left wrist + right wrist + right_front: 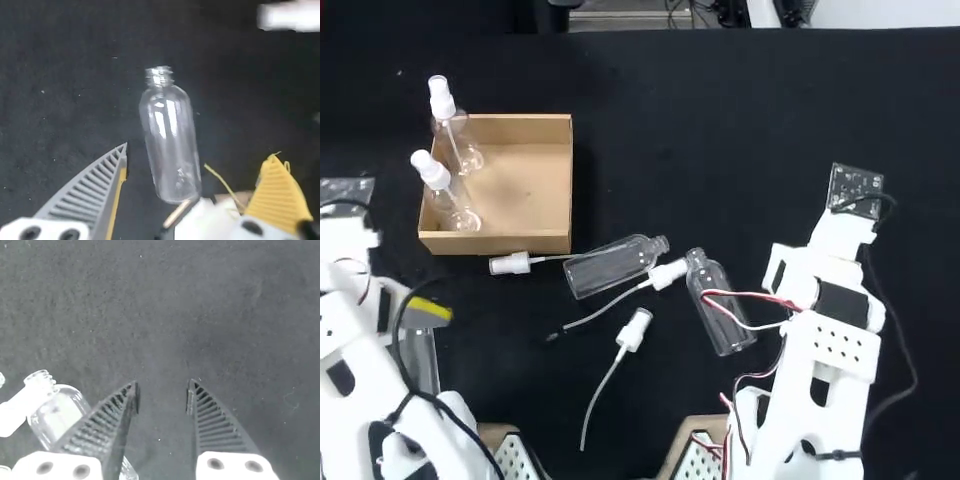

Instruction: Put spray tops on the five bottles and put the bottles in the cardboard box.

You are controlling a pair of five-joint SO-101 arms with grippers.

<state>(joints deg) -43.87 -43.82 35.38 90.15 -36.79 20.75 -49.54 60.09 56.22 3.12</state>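
Note:
Two clear bottles with white spray tops (445,105) (430,172) stand in the cardboard box (535,190). Two capless bottles (615,265) (720,305) lie on the black cloth in the middle. Three loose spray tops (510,264) (667,274) (634,331) with long tubes lie around them. My left gripper (197,155) is open, low over a third capless bottle (170,140) that lies between its fingers, at the front left of the table. My right gripper (162,387) is open over bare cloth, with a bottle partly behind one finger.
The right arm (820,330) stretches over the table's right side, its red and white wires crossing the nearer bottle. The left arm (360,350) fills the front left corner. Open cloth lies behind and to the right of the box.

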